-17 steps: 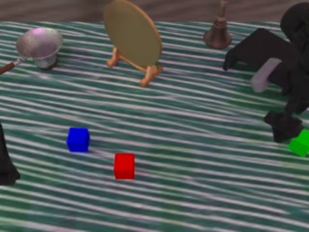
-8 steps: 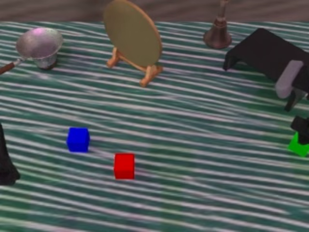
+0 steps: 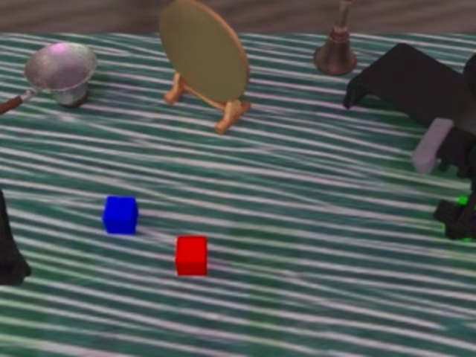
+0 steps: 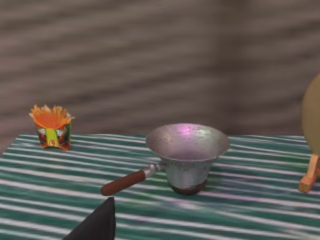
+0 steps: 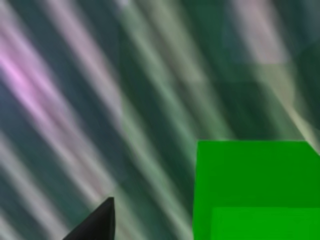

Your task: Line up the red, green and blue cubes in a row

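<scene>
Right gripper (image 3: pixel 457 217) covers green cube (image 5: pixel 255 190); fingers' state cannot be told

Striped green table (image 3: pixel 312 245) bears blue cube (image 3: pixel 120 215), red cube (image 3: pixel 191 255).

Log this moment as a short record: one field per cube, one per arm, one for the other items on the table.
blue cube: left part of the striped cloth, free
red cube: right of and nearer than the blue one, apart from it
green cube: right edge, mostly hidden under the right gripper
left gripper: parked at the left edge
other items: wooden disc on a stand, metal pan, bell
</scene>
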Controlling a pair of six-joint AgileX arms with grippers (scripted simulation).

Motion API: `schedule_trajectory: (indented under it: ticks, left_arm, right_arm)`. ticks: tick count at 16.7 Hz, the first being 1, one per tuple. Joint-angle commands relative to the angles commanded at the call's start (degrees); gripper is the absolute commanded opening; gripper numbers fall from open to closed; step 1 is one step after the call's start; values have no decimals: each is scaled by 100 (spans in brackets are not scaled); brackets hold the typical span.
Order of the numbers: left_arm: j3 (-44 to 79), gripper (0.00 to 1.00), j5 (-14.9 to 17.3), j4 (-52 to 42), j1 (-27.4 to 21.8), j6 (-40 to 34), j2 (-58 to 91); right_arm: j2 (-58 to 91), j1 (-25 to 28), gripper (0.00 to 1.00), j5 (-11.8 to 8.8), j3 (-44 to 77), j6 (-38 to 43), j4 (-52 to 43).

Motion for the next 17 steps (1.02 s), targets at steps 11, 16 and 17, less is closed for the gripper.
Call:
schedule_trajectory:
  ticks: [11,16,17]
  left_arm:
    - [0,100,0,0,0,0,0]
    - [0,100,0,0,0,0,0]
    - [0,100,0,0,0,0,0]
  right_arm:
    - [373,-3,77,3,-428,1,792]
    - [373,-3,40,3,-428,1,792]
    - [373,-3,32,3,-428,1,792]
